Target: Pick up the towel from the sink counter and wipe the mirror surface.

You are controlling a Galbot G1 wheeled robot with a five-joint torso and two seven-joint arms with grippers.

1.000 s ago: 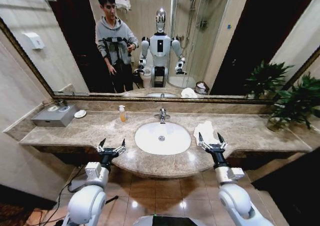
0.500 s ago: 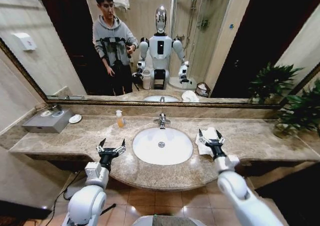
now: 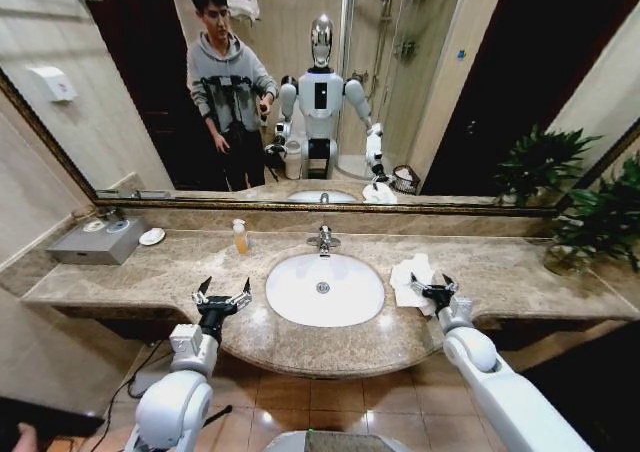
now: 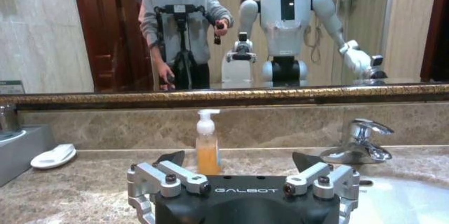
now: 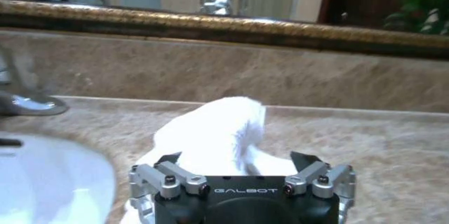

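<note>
Crumpled white on the marble desk (image 3: 150, 272) just right of the oval basin (image 3: 325, 290) — towel (image 3: 410, 273), soft, light, likely to sag; best pinched at a raised fold. Right gripper (image 3: 433, 291) spread at its near edge, not yet closed. Left gripper (image 3: 222, 297) open, idle over the desk's front — mirror (image 3: 450, 92) unwiped.

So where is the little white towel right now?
In the head view the towel lies on the sink counter, just right of the oval basin, with the open right gripper at its near edge.
</note>
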